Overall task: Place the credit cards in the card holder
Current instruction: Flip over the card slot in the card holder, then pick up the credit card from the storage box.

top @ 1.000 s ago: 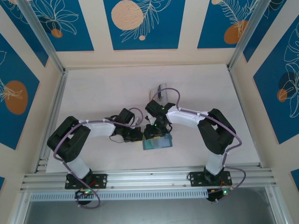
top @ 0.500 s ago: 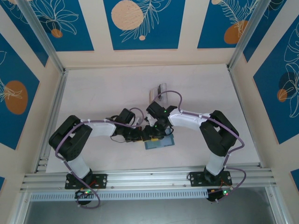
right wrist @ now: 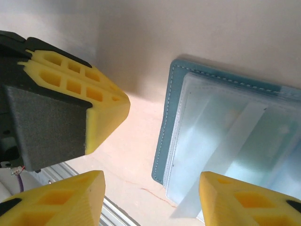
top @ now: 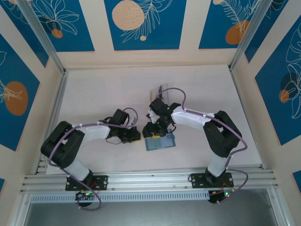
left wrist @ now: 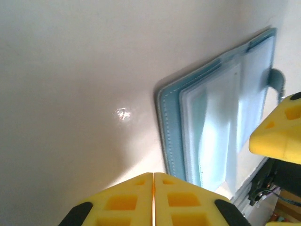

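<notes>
The card holder (top: 160, 141) lies open on the table, its pale see-through pockets (left wrist: 221, 127) facing up inside the slate-teal cover (right wrist: 164, 141). My left gripper (left wrist: 153, 174) is shut with nothing between its fingers, and it sits just left of the holder's edge (top: 136, 135). My right gripper (right wrist: 151, 181) hovers open over the holder's left edge, at the far side of the holder in the top view (top: 157, 131). In the right wrist view the left gripper's yellow fingers (right wrist: 94, 94) stand close by. The credit cards are hidden or out of view.
A clear acrylic rack (top: 160, 91) stands on the table behind the right gripper. An aluminium rail (top: 150, 179) runs along the near edge. The two arms' wrists are close together by the holder.
The left gripper has drawn back slightly to the left, still beside the card holder's edge. The right gripper's fingers have spread wider.
</notes>
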{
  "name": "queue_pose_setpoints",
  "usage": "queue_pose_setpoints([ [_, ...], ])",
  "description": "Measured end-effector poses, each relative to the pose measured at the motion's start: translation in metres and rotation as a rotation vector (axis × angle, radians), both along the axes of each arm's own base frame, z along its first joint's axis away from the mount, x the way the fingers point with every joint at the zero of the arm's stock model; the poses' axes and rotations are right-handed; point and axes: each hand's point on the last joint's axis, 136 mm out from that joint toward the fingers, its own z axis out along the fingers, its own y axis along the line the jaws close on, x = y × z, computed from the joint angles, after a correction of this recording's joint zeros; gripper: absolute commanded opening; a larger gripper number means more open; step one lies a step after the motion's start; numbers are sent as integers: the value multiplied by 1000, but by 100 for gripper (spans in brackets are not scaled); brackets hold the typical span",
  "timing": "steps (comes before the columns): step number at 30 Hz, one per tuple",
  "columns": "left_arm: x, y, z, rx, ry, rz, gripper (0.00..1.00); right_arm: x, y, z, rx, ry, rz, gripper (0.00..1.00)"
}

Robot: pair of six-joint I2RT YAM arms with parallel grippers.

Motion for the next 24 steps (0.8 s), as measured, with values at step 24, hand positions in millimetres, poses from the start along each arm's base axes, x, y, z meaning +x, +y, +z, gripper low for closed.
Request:
queue_pose_setpoints([
  [24, 69, 4, 48, -70, -84, 84, 15, 192, -59, 81, -180, -379, -244, 38],
])
